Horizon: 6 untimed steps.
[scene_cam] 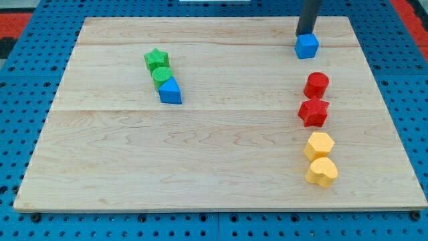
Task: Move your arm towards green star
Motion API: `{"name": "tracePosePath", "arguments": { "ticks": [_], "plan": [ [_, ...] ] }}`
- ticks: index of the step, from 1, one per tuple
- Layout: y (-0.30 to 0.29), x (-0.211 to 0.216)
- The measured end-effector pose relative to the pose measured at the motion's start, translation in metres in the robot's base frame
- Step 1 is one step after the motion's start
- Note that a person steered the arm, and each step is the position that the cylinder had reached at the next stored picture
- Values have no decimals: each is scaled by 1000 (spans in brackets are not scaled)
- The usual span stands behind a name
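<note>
A pale wooden table [221,167] fills the view, lying on a blue pegboard [13,80]. A dark rod comes down from the view's top right, and my tip [305,33] rests at the upper edge of a blue cube [307,45], touching it or just short of it. This tool is a plain rod with nothing that opens or closes, and it holds nothing.

The green star [156,59] sits in the upper left part of the table, well apart from my tip. Just below it, touching, is a green cylinder [161,75], and touching that in turn is a blue block [170,92] with a pointed top. The three form a short slanting line.

Down the view's right side, below the blue cube, stand a red cylinder [316,85] and a red star [313,112] close together, then a yellow hexagon [319,145] and a yellow heart [322,172] touching each other.
</note>
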<state>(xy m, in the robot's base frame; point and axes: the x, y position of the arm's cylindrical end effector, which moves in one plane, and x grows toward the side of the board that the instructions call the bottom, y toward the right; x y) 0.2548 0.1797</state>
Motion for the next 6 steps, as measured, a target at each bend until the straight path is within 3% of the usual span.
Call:
{"name": "tracePosePath", "arguments": {
  "ticks": [3, 4, 5, 6],
  "plan": [
    [2, 43],
    [-1, 44],
    [-17, 10],
    [-123, 0]
  ]
}}
